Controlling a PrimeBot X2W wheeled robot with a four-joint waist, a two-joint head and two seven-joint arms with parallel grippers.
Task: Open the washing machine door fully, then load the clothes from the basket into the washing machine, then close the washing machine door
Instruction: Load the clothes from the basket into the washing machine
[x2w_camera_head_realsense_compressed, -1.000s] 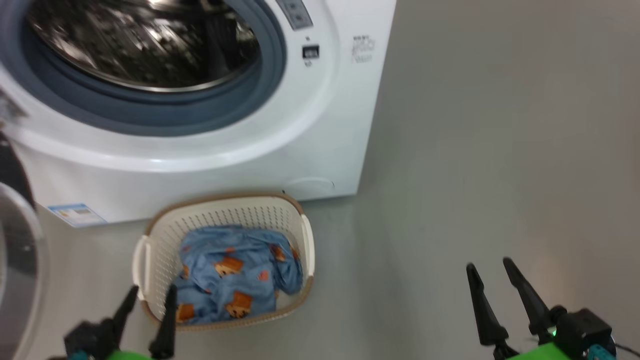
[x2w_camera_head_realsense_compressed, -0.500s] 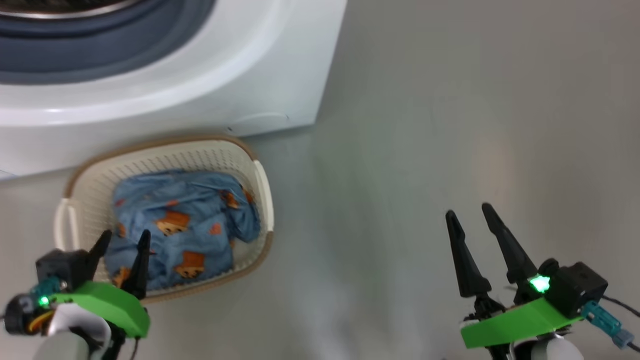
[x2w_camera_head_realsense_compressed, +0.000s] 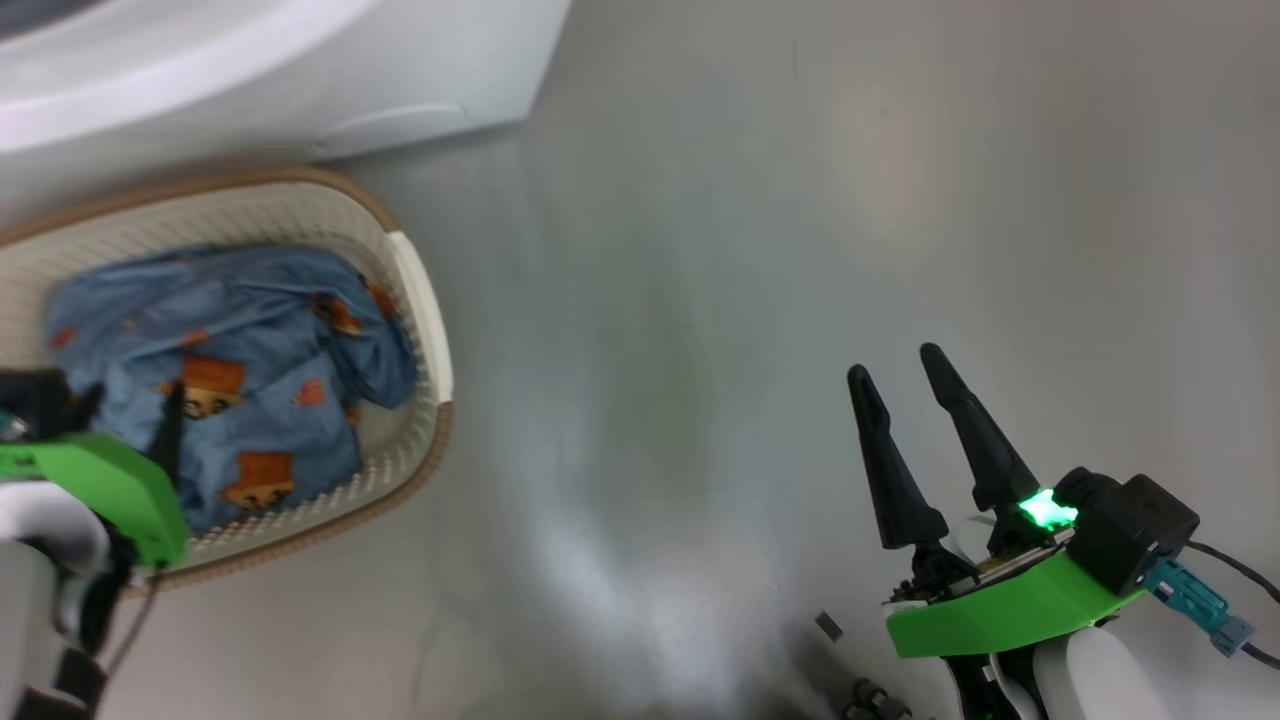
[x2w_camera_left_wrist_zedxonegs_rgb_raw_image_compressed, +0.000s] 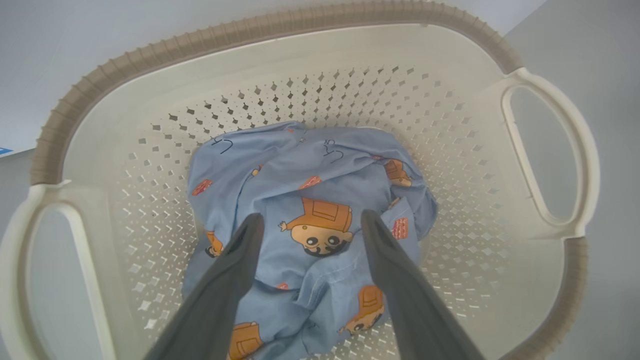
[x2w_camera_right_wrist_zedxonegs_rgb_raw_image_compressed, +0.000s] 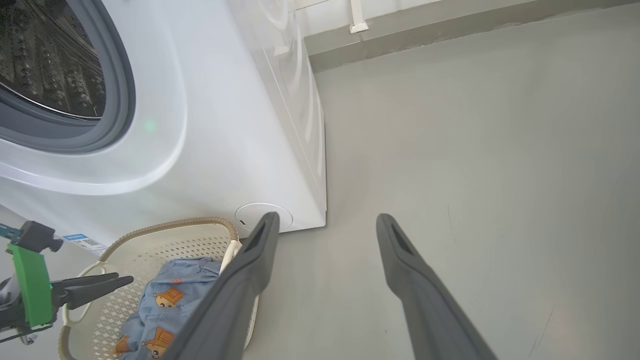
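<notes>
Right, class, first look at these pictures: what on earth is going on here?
A two-armed robot is loading laundry. Its left gripper hangs open over the blue bear-print clothes lying in the cream basket, which sits on the floor in front of the white washing machine; nothing is gripped yet. The machine's drum stands uncovered, ready for loading. The right gripper, also open and empty, hangs off to the side over bare floor.
</notes>
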